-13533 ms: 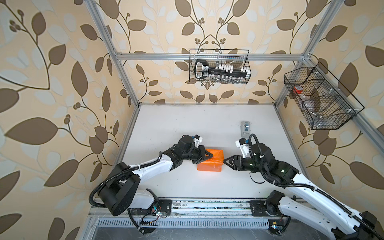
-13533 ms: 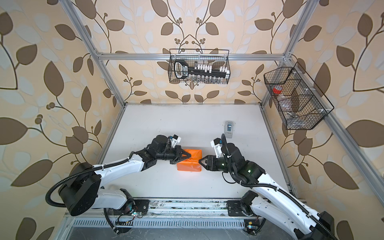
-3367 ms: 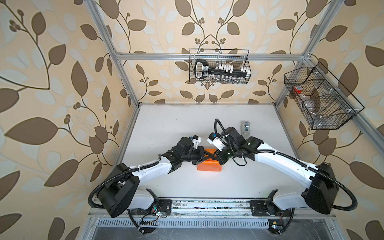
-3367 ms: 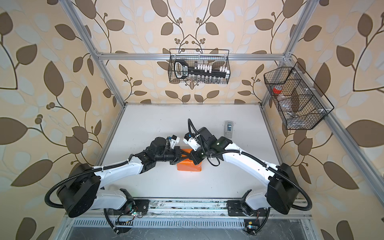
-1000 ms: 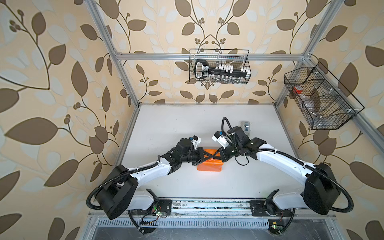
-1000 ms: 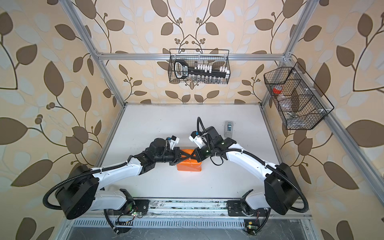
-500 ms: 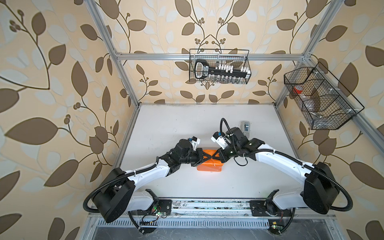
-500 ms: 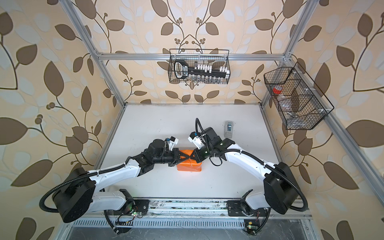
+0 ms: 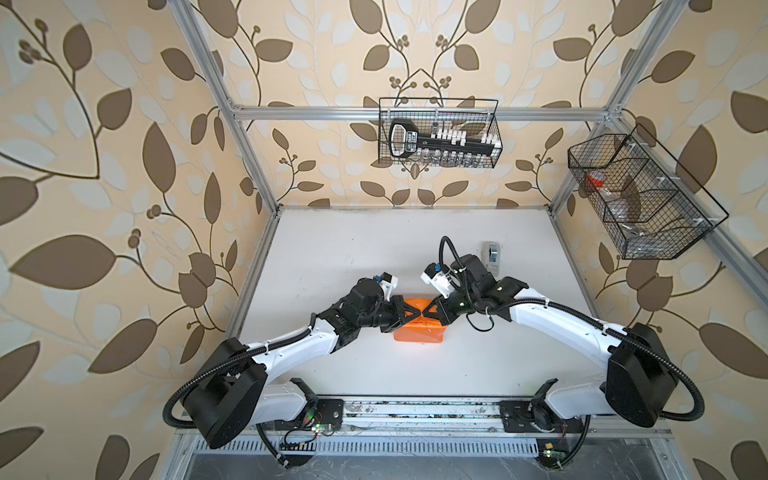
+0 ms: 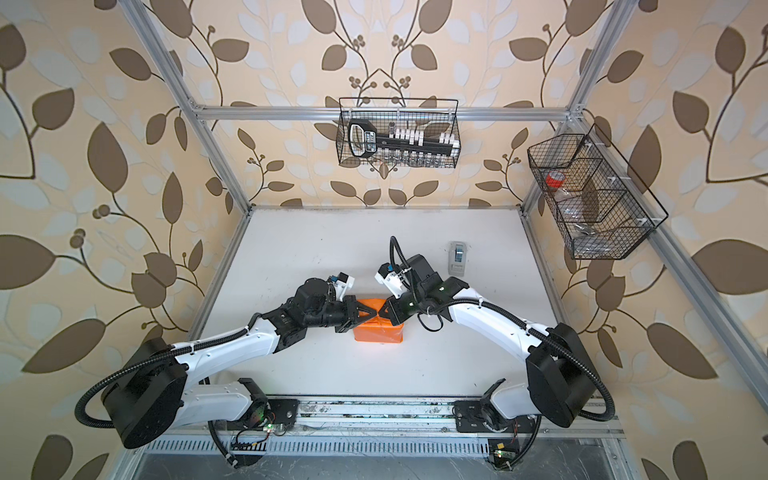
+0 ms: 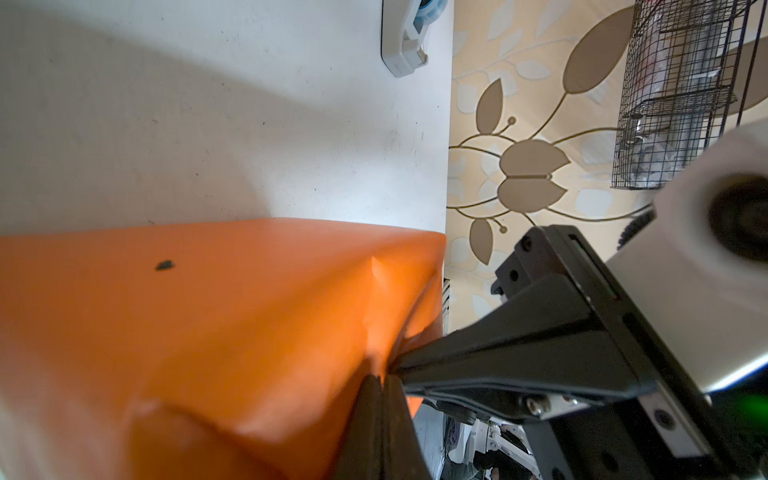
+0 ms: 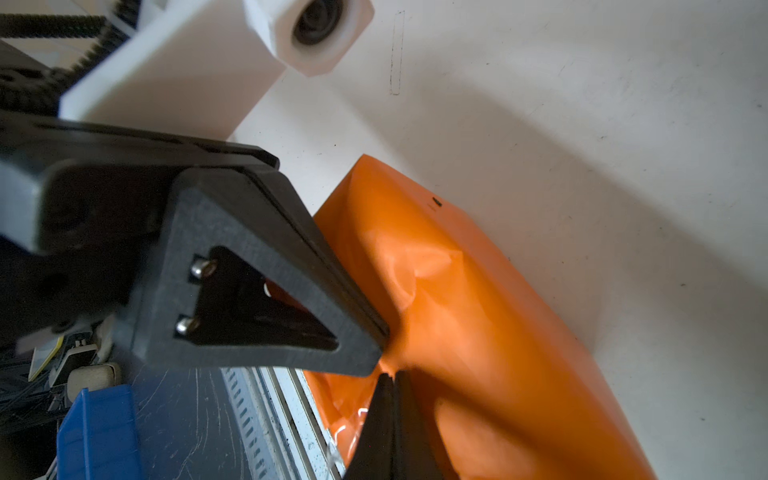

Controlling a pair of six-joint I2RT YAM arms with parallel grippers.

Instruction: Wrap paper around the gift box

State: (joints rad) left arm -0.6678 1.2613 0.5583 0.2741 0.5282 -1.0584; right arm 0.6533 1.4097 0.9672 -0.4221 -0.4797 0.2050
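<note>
The orange paper [image 9: 419, 333] [image 10: 379, 331] lies folded round a block-shaped parcel in the middle of the white table [image 9: 357, 249]. The gift box is hidden under it. My left gripper [image 9: 417, 314] [image 10: 371, 312] comes in from the left, shut, with its tip on the parcel's top. My right gripper [image 9: 427, 312] [image 10: 380, 311] comes in from the right, also shut, and its tip meets the left one there. In the left wrist view my left gripper [image 11: 380, 380] presses a crease in the paper [image 11: 208, 311]. The right wrist view has my right gripper [image 12: 390, 376] pressing on the paper [image 12: 478, 332].
A small grey tape dispenser [image 9: 491, 252] [image 10: 458, 253] [image 11: 405, 37] stands on the table behind my right arm. One wire basket [image 9: 439, 137] hangs on the back wall and another wire basket [image 9: 640, 199] on the right wall. A metal rail [image 9: 415, 409] runs along the front.
Over the last second the left arm's shoulder has shifted slightly. Both shut tips have stayed together on top of the parcel, which has not moved.
</note>
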